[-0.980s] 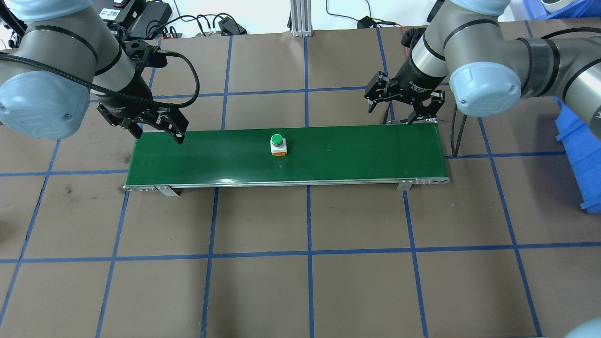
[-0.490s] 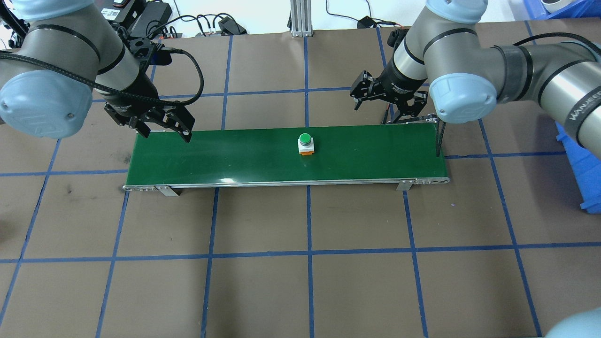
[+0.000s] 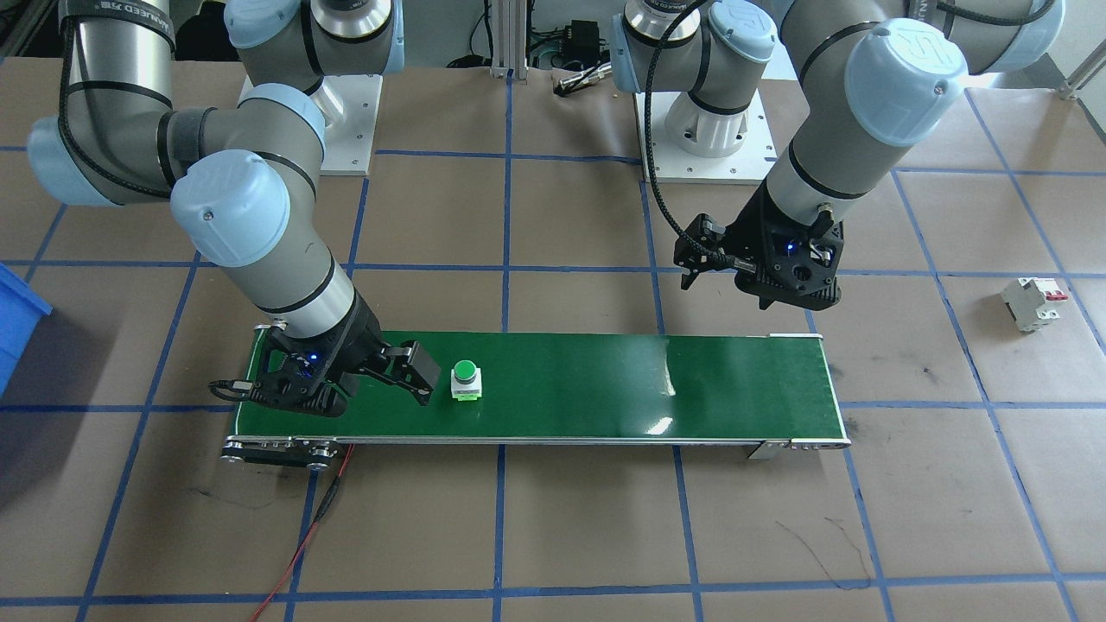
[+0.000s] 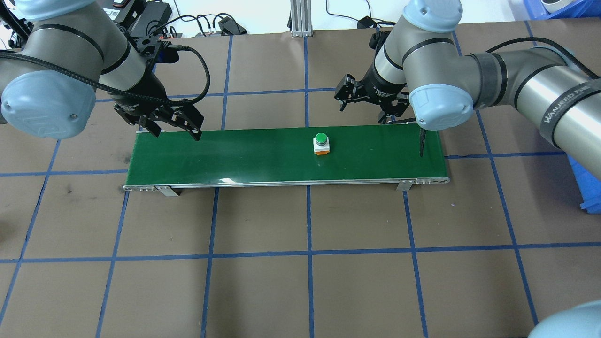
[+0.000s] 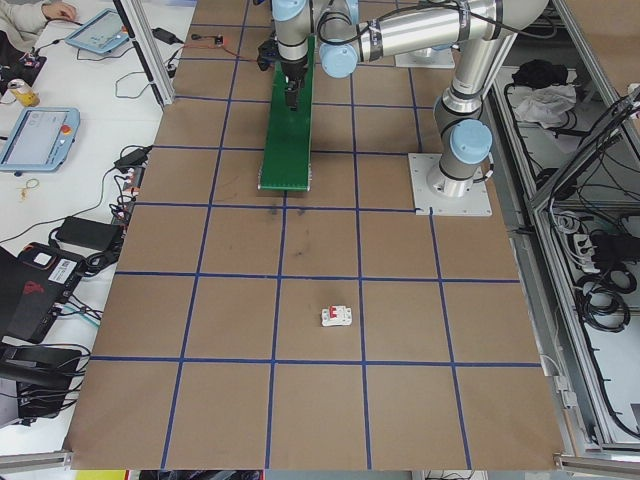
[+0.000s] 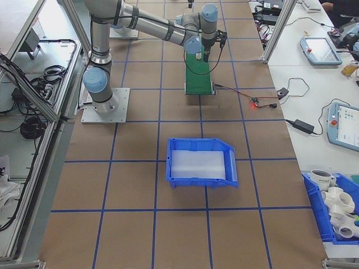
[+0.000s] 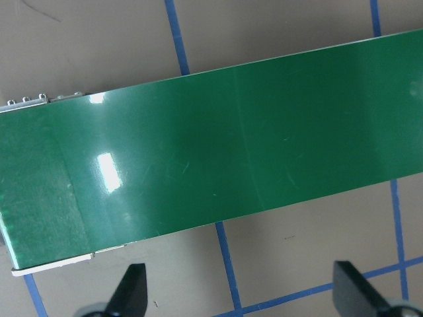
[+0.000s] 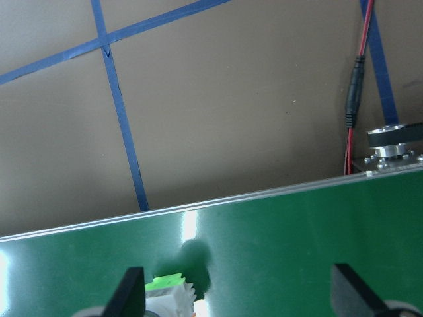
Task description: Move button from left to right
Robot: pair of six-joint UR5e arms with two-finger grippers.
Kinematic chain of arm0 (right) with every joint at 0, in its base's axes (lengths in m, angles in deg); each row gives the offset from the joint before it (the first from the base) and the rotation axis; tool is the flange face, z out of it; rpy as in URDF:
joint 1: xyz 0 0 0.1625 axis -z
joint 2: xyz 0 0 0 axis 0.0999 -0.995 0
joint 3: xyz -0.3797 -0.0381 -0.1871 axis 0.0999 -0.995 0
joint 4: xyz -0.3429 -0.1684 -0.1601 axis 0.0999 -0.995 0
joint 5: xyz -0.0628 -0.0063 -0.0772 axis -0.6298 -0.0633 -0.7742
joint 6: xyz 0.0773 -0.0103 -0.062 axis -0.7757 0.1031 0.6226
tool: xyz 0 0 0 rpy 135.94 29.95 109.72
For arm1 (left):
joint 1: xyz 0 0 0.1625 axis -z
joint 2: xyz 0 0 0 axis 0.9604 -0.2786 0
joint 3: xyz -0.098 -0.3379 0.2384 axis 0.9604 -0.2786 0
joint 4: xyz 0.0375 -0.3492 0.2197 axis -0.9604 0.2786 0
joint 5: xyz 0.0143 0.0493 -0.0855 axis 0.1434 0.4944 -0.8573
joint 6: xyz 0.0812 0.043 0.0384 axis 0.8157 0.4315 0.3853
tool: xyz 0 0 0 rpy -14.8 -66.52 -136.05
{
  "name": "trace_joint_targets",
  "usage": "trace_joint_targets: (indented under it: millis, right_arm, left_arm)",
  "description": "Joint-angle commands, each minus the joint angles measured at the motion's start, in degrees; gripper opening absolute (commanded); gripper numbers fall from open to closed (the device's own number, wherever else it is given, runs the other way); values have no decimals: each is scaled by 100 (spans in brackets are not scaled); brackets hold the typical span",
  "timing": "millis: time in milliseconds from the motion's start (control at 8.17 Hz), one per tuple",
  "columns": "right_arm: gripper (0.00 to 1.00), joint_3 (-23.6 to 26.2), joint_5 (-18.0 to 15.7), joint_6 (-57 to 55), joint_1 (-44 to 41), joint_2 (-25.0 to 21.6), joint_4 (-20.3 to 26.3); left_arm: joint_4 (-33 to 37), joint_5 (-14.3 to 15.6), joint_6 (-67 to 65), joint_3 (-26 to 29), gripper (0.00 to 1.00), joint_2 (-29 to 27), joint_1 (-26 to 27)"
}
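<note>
The button (image 4: 321,143), a green round cap on a white cube base, stands on the green conveyor belt (image 4: 235,155), right of its middle. My right gripper (image 4: 368,101) hovers open above the belt's far edge, up and to the right of the button. In the right wrist view the button (image 8: 168,289) peeks in at the bottom edge, just inside one of the fingers (image 8: 132,294), not held. In the front view the right gripper (image 3: 408,373) sits close beside the button (image 3: 466,380). My left gripper (image 4: 174,127) hangs open and empty over the belt's left end.
A white circuit breaker (image 3: 1032,302) with a red lever lies on the brown table beyond the belt's left end. A blue bin (image 6: 201,162) stands on the table to the robot's right. A red cable (image 8: 357,99) runs off the belt's right end.
The button has travelled right along the belt, from left of centre to right of centre. My right arm swung left toward it. The left gripper drifted slightly right; both grippers stayed open.
</note>
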Motion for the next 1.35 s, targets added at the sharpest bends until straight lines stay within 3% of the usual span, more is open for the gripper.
trace_joint_targets:
  millis: [0,245,367,490,612,735,980,1102,1224]
  right_arm:
    - [100,4,72,-15,-209,176,-190]
    - [100,100,-34,99,-237,264,-156]
    - [100,171,-190,412,-237,395,-156]
    - [100,258,-636,851,-237,449,-112]
    - [96,285,-710,942,-237,441,80]
    - [81,294,-745,960,-237,458,238]
    - [32,233,-1350,1013,-228,319,931]
    - [14,189,-1378,1161,-167,239,1039]
    - [4,93,-1561,1180,-71,143,1066]
  left_arm:
    - [-6,-58,-1,4,100,-27,19]
    - [3,-67,-9,13,100,-132,19]
    - [3,-75,-10,13,100,-150,19]
    - [3,-41,-1,13,100,-142,19]
    - [3,-32,-1,13,100,-142,19]
    - [3,-49,-1,21,100,-142,19]
    - [-15,-76,-1,22,100,-159,19]
    - [-32,-76,-1,48,100,-151,10]
    - [-32,-58,-1,57,100,-142,19]
